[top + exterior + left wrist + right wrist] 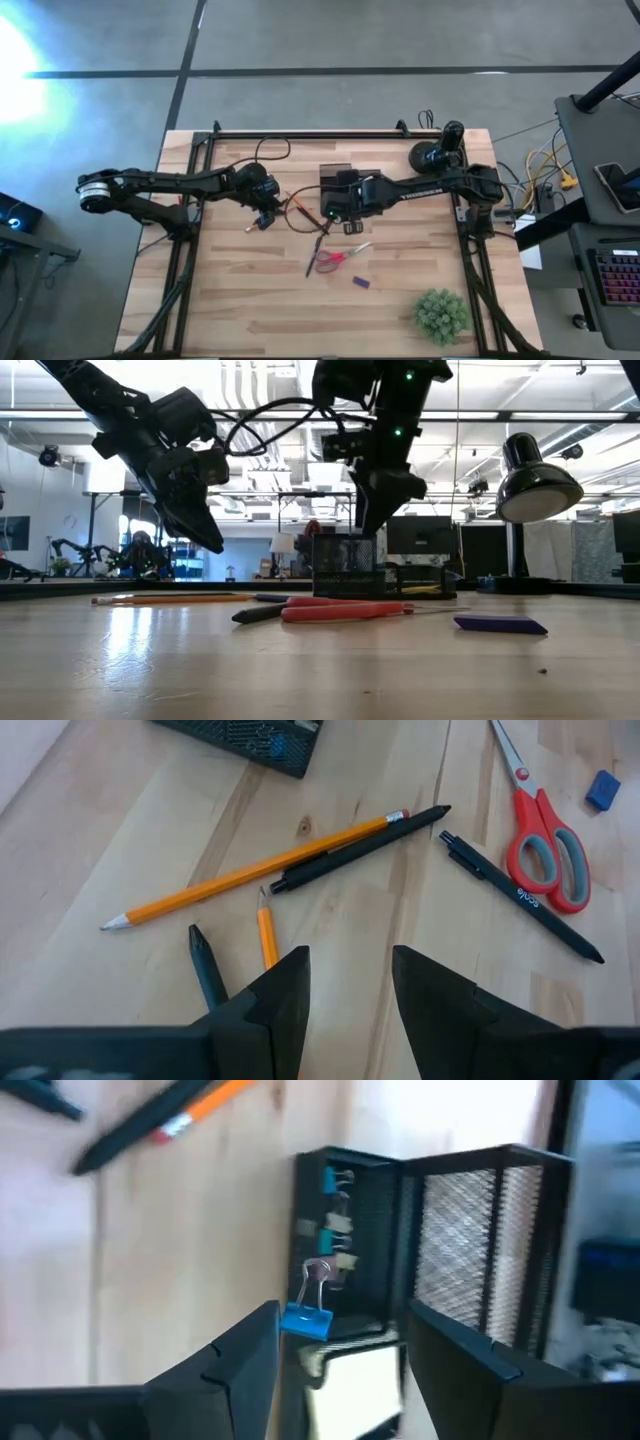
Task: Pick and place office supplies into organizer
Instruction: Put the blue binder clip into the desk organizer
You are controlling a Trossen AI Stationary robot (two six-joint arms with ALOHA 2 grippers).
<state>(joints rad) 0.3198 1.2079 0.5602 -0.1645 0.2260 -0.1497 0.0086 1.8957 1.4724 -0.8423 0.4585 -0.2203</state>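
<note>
While the right pincer (340, 1345) hovers open over the organizer (440, 1240) with a blue binder clip (308, 1318) between its fingers, it should drop straight into a compartment; left pincer (350, 985) open, empty above pencils (250, 870) on the worktop (100, 840).

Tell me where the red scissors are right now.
In the high view the red-handled scissors lie flat mid-table, just in front of the organizer, beside a dark pen; the small blue piece lies nearby.
</note>
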